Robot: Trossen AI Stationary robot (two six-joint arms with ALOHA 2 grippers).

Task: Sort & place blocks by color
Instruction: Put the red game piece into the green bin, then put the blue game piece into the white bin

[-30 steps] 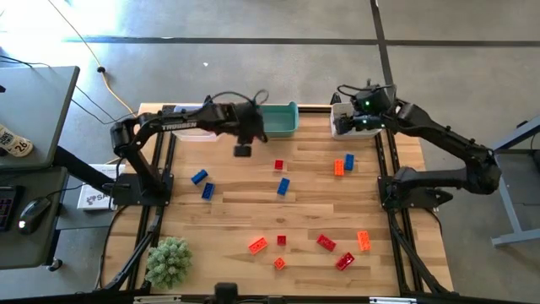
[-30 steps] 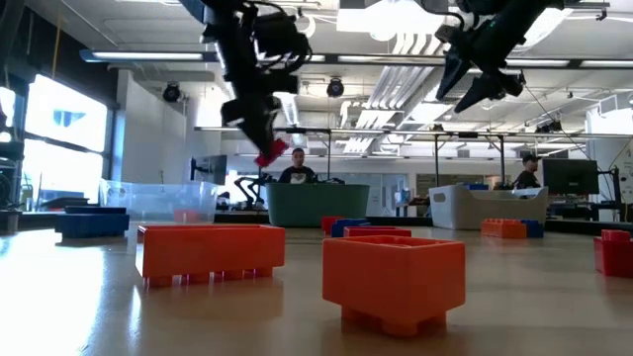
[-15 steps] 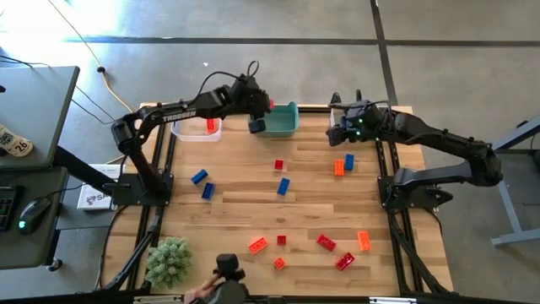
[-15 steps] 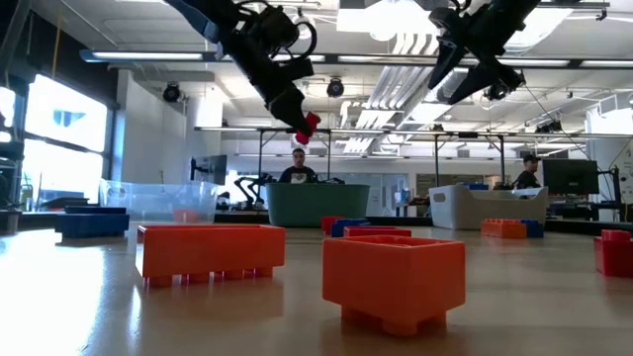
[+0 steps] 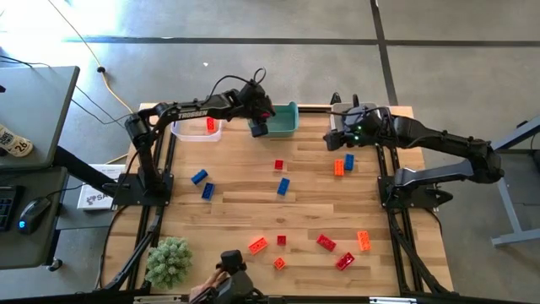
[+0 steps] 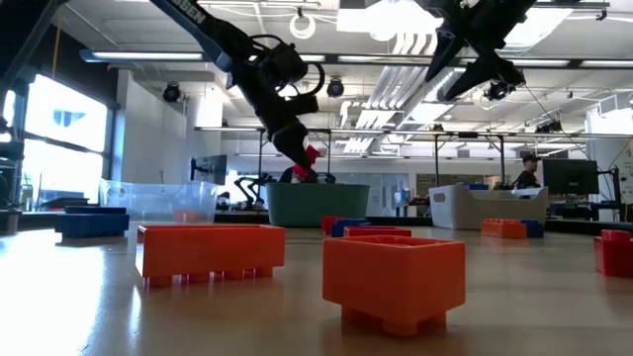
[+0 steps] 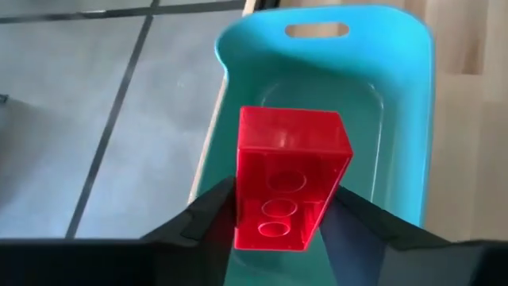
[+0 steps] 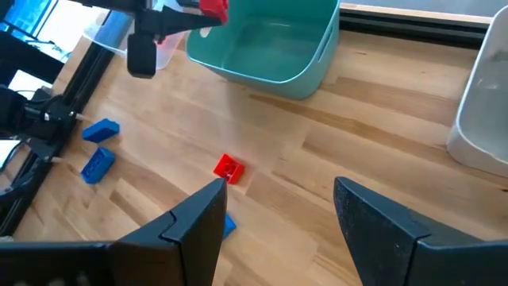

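The left hand (image 5: 258, 127) hung over the teal bin's (image 5: 287, 123) near rim, its fingers astride a red block (image 7: 290, 179) not yet dropped, though whether they gripped it could not be told. The right hand (image 5: 336, 138), jaws spread and empty, waited beside the white bin (image 8: 484, 103). One red piece lay in the clear bin (image 5: 197, 128) left of the teal one. Most sorting remained: on the counter (image 5: 236, 211) were four blue blocks, four red and four orange.
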